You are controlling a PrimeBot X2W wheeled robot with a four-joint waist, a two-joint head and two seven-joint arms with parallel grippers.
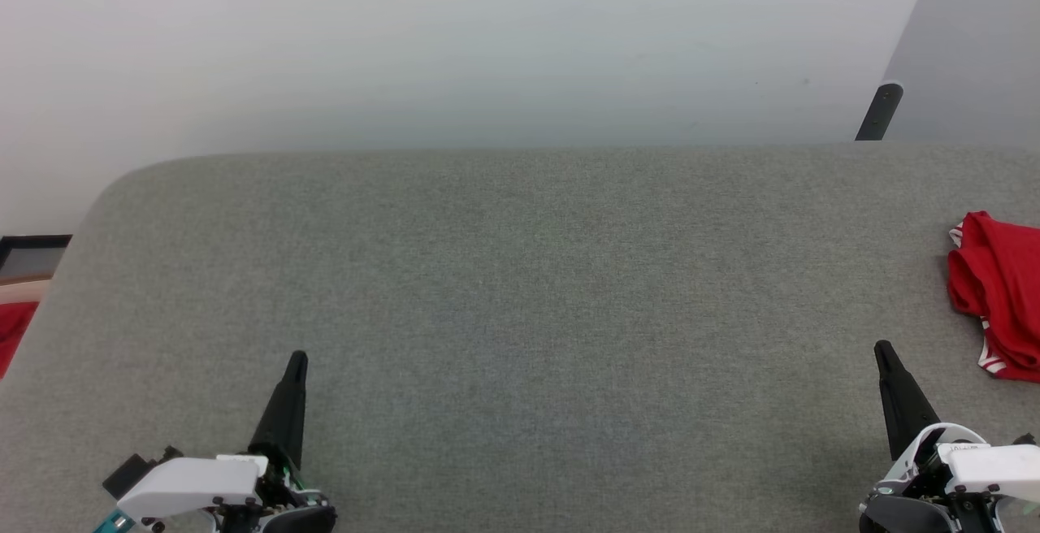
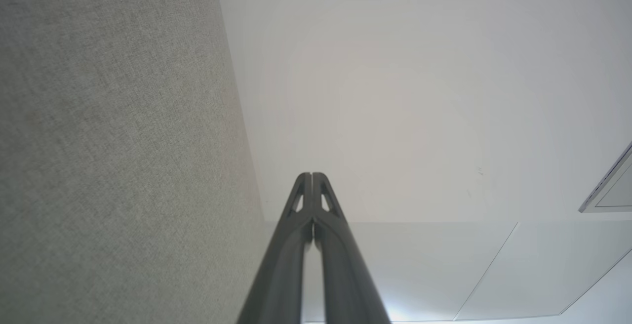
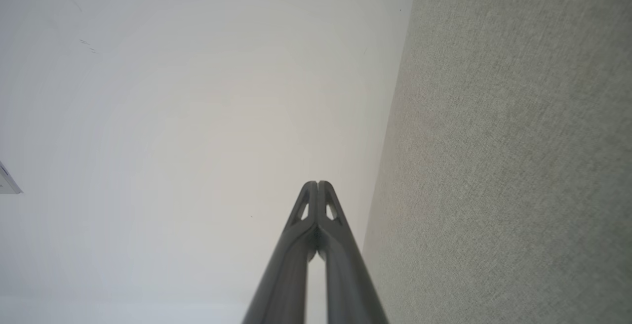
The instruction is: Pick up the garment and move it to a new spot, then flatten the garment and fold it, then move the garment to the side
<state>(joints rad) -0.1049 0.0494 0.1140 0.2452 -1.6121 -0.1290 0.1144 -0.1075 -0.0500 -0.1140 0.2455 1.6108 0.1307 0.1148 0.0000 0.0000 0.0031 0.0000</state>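
Covering most of the head view, a table [image 1: 520, 289] topped with grey woven fabric runs from the near edge to a straight far edge, with a rounded far-left corner. Beyond it lies a plain pale background [image 1: 487, 45], unmarked apart from a few faint specks. At upper right a grey panel [image 1: 975, 45] stands at a slant, with a short dark post [image 1: 880, 110] at its foot, just behind the table's far edge. Off the table at the left edge of the view are a dark-framed object [image 1: 32, 253] and, below it, a red patch [image 1: 12, 334]; neither can be identified.

The garment [image 1: 999, 289], red with red-and-white striped trim, lies bunched on the table at the far right, cut by the frame's edge.

The left gripper [image 1: 297, 358] sits at lower left and the right gripper [image 1: 882, 348] at lower right, well apart, both over bare fabric. The right gripper is near the garment but does not touch it. In each wrist view the fingers [image 2: 281, 264] are pressed together at their tips with nothing between them, pointing along the table's edge towards the pale background.
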